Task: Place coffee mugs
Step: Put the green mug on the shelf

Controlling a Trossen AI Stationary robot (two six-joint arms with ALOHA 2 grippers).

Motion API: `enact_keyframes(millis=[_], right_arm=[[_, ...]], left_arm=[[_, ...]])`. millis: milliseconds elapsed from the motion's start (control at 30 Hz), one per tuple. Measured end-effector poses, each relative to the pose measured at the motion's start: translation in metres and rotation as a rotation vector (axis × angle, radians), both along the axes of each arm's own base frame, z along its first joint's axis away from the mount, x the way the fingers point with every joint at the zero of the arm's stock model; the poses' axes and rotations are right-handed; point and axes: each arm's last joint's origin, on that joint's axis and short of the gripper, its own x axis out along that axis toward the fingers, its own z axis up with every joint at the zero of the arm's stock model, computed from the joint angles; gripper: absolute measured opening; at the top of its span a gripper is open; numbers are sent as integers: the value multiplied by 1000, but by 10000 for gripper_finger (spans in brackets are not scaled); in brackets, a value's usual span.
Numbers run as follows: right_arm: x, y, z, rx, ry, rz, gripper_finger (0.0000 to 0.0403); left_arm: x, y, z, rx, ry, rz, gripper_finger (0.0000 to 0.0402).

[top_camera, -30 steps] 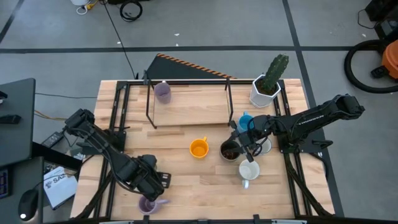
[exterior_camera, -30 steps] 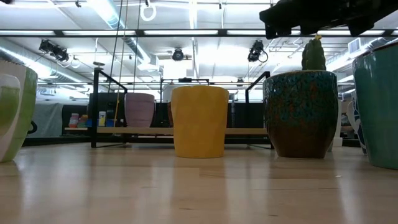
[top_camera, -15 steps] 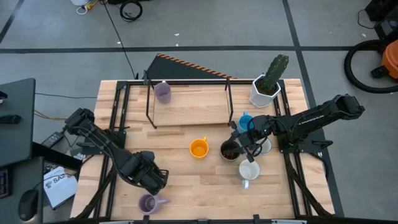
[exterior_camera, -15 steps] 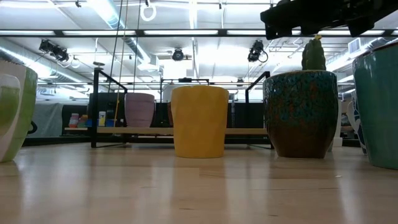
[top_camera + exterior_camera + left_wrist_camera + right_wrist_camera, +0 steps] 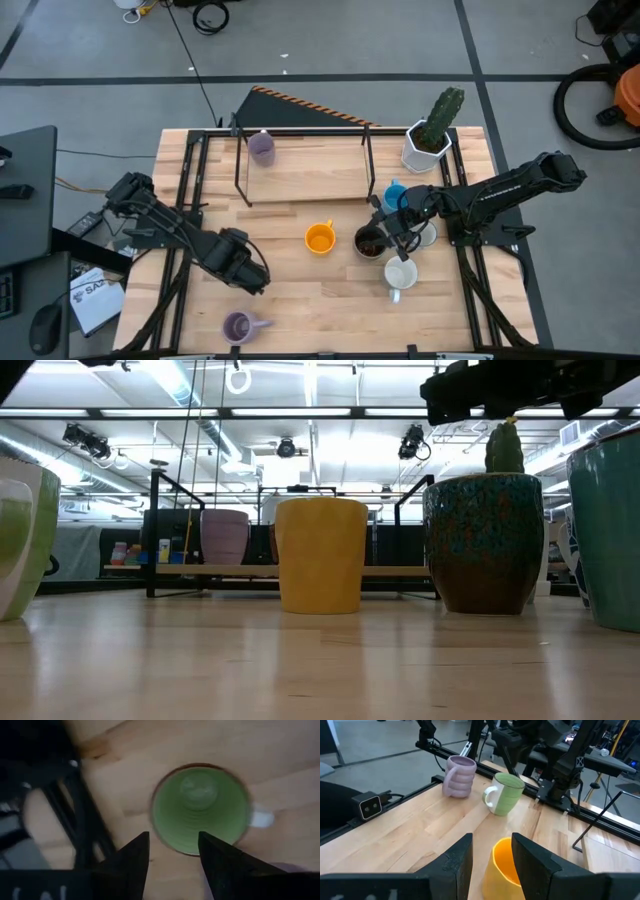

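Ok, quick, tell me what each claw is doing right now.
Left claw: open, empty, over the green mug.
Right claw: open, empty, with the orange mug ahead of it.

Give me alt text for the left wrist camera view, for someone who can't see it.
Looking straight down into an empty green mug standing upright on the wooden table, its white handle sticking out to one side. The left gripper hangs above the mug's rim with its two dark fingers apart and nothing between them. A black metal frame runs alongside.
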Motion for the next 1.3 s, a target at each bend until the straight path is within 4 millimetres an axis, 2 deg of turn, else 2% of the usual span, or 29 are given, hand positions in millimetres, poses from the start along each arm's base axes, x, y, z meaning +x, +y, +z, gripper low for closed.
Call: enact_keyframes(millis=[233,400,567,667,800,900,1133,1300], right_arm=[[0,0,1,3,-7,5,142],[0,0,1,6,-12,6,142],[0,0,1,11,-11,5,142],[0,0,0,13,0,4,142],[0,0,0,12,2,4,142],[0,0,0,12,1,4,142],[0,0,0,12,2,4,142],[0,0,0,14,2,4,142]], left_arm=[[-13,9,-11,0,-54,-53,150],[-30,17,-16,-14,-93,-53,142],[-44,24,-18,-60,-223,-8,142],[-47,27,-21,-73,-302,19,142],[-46,27,-23,-72,-310,31,143],[-43,25,-24,-77,-329,11,155],[-46,26,-25,-36,-306,-1,222],[-43,23,-34,-19,-249,-9,235]])
